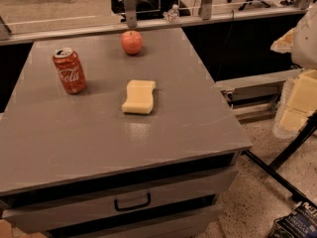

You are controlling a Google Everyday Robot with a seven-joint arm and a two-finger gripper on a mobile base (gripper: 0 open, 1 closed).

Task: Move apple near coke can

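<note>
A grey table (99,133) with drawers fills most of the view. At the right edge, off the table, hangs the robot's pale, yellowish claw (298,105). It is open, and it touches none of the objects. A pale yellow sponge (139,96) lies mid-table. The coke can (69,71) stands upright at the far left. The apple (132,42) sits near the far edge, right of the can and well apart from it, far to the claw's left.
</note>
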